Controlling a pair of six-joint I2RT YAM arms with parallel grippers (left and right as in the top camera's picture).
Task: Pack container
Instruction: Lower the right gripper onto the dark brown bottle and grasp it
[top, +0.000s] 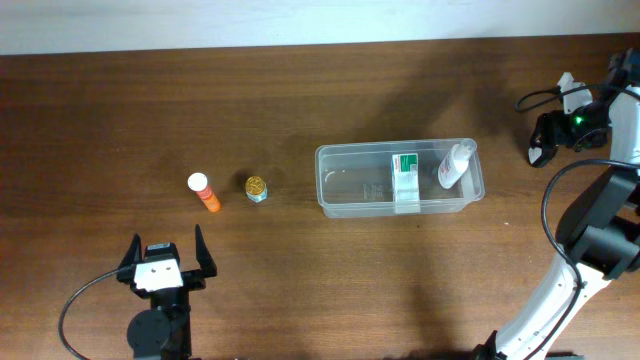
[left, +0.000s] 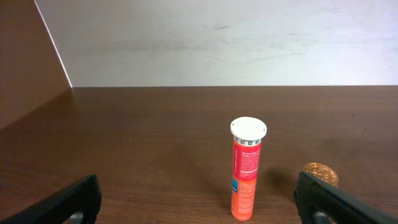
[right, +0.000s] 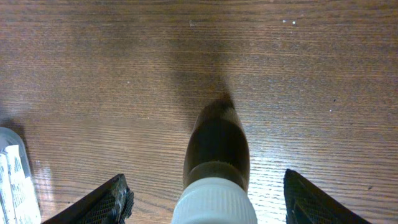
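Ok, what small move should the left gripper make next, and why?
Probably ease the left gripper forward and slightly to the right, until its open jaws stand on both sides of the orange tube with the white cap. The tube stands upright ahead of it, a little right of centre, not yet reached, and it is not yet in the clear container.

The table (top: 300, 100) is dark brown woodgrain all over. The tube (left: 244, 177) is bright orange with a white cap and a small blue patch low down. The jar (top: 256, 186) has a gold lid. The container (top: 340, 195) is clear, and the box (top: 404, 170) in it is white and green. There's also a dark brown bottle (right: 216, 149) with a ribbed white cap.
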